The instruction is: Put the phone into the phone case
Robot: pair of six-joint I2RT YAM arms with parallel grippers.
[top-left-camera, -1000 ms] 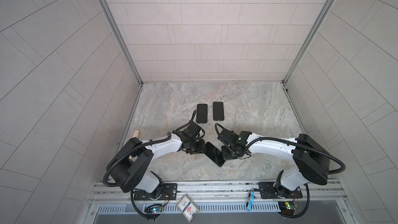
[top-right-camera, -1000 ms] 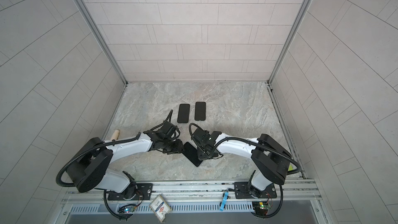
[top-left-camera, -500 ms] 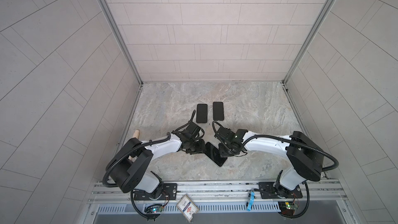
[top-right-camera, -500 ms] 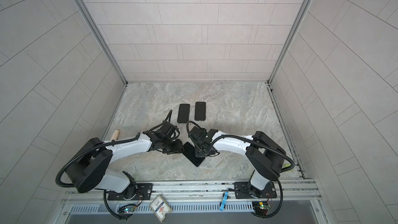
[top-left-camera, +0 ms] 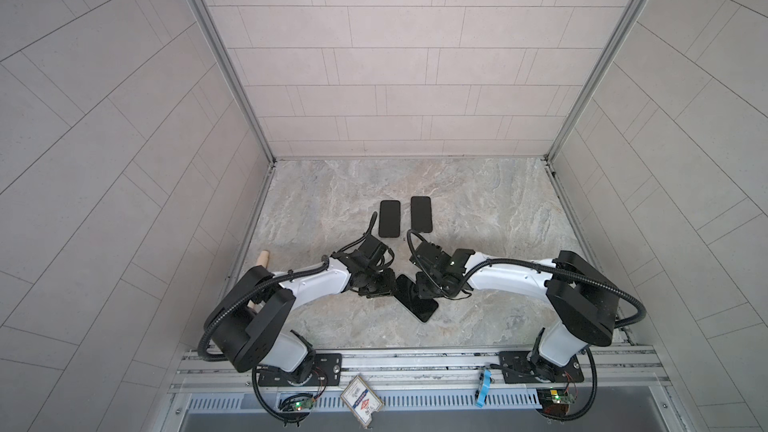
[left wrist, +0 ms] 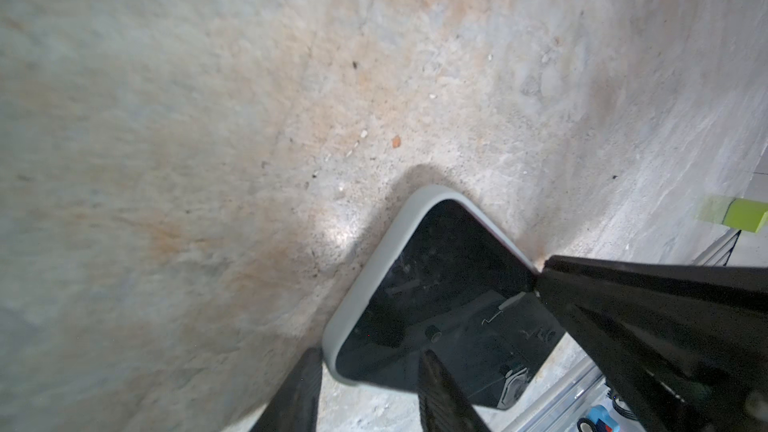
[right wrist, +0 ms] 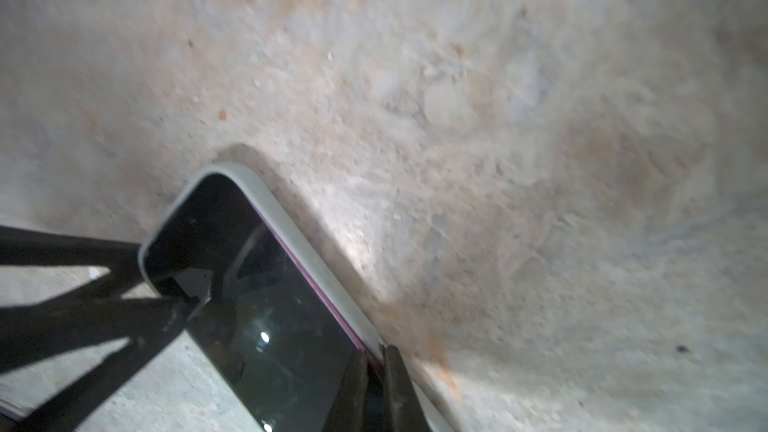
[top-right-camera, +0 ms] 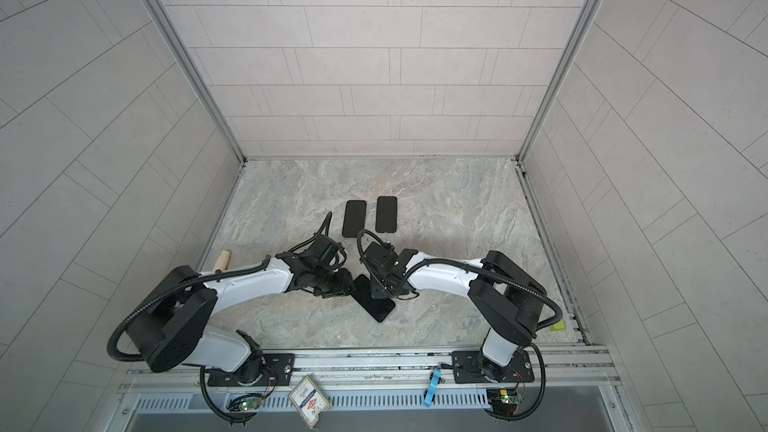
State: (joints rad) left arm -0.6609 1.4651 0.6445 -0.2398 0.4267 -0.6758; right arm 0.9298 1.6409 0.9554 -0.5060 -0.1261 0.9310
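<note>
The phone (left wrist: pixel 436 284) lies in the grey phone case (left wrist: pixel 362 292) on the worktop (top-left-camera: pixel 478 209), left jaws half-open astride its end, right jaws almost closed, seemingly pinching its side rim.

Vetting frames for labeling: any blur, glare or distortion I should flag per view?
Top views: even light, sharp, tile lines on the side walls bowed. Left wrist: phone corner and case rim crisp, far table soft, reflections on the screen. Right wrist: soft throughout, two bright glints on the phone screen, light patch on the table beside the case.
</note>
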